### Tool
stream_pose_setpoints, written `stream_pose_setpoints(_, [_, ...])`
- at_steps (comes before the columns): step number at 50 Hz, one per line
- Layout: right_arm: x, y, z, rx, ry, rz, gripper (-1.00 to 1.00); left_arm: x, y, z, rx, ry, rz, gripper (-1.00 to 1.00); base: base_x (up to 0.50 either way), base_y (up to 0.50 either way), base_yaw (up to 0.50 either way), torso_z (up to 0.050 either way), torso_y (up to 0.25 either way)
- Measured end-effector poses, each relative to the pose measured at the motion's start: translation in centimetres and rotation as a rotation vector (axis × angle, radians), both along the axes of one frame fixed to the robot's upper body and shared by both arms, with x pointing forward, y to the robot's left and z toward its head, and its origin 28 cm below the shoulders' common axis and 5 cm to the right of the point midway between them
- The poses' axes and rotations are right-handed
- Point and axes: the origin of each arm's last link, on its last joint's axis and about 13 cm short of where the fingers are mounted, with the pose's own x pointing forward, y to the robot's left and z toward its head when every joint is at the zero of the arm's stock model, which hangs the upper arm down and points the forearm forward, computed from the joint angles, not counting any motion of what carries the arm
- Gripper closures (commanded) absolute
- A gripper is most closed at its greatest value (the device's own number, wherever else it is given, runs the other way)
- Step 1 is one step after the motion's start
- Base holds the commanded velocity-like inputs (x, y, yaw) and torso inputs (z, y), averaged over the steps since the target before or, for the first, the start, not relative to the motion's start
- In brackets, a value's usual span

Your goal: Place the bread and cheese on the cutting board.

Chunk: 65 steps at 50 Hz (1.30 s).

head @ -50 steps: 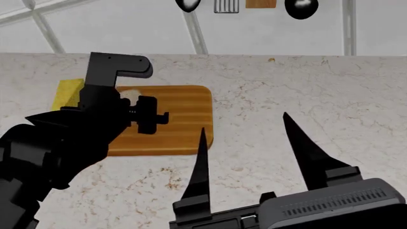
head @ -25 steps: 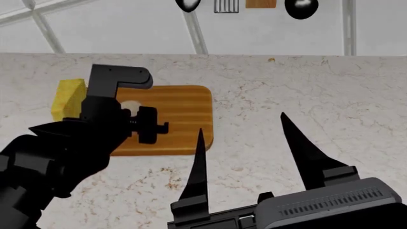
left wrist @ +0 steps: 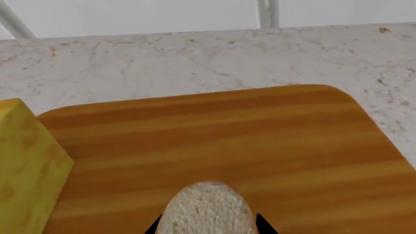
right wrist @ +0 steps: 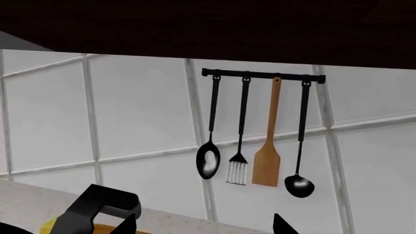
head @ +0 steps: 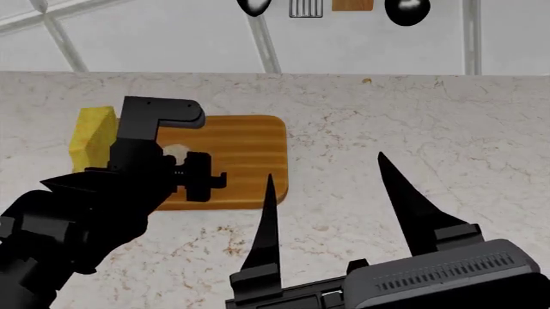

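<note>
A: Where do things lie on the worktop (head: 413,122)?
B: The cutting board (head: 245,151) sits left of centre. The cheese (head: 93,134) stands on its left end. Right of the board lies wide bare marble.

A: And the 2 hands?
B: The left hand (head: 167,158) reaches over the board, closed on the bread (left wrist: 206,209) just above the wood. The right hand (head: 331,199) hovers near the front edge, its 2 fingers spread apart, holding nothing.

No text, label, brand, number or sign readable anywhere. Nothing printed on the thick orange-brown striped wooden cutting board (left wrist: 215,146), nor on the yellow speckled cheese wedge (left wrist: 26,165). Also nothing legible on the white wall tiles (right wrist: 143,112).
</note>
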Motion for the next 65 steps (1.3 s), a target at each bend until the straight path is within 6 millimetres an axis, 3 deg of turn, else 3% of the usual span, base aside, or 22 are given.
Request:
stream_pose_setpoints(3, [0.0, 0.0, 0.0, 0.0, 0.0, 0.0, -1.0, 0.0, 0.0, 0.0, 0.002, -0.001, 0.0, 1.0, 0.0, 0.0, 0.0, 0.0, 0.0])
stream_pose_setpoints(4, [0.0, 0.0, 0.0, 0.0, 0.0, 0.0, -1.0, 0.0, 0.0, 0.0, 0.002, -0.002, 0.001, -1.0, 0.0, 0.0, 0.0, 0.0, 0.0])
stream_pose_setpoints(29, [0.0, 0.1, 0.0, -0.002, -0.001, 0.002, -1.0, -0.2, -0.4, 0.6, -0.022, -0.033, 0.005, -1.0, 0.0, 0.0, 0.0, 0.0, 0.0])
stream_pose_setpoints(49, [-0.1, 0.1, 0.1, -0.002, -0.004, 0.006, -1.0, -1.0, -0.8, 3.5, -0.036, -0.138, -0.001, -1.0, 0.0, 0.0, 0.0, 0.0, 0.0])
stream_pose_setpoints(65, [-0.2, 0.0, 0.2, 0.003, -0.007, 0.002, -1.0, -3.9, -1.4, 7.0, -0.054, -0.279, -0.051, -1.0, 0.0, 0.0, 0.0, 0.0, 0.0])
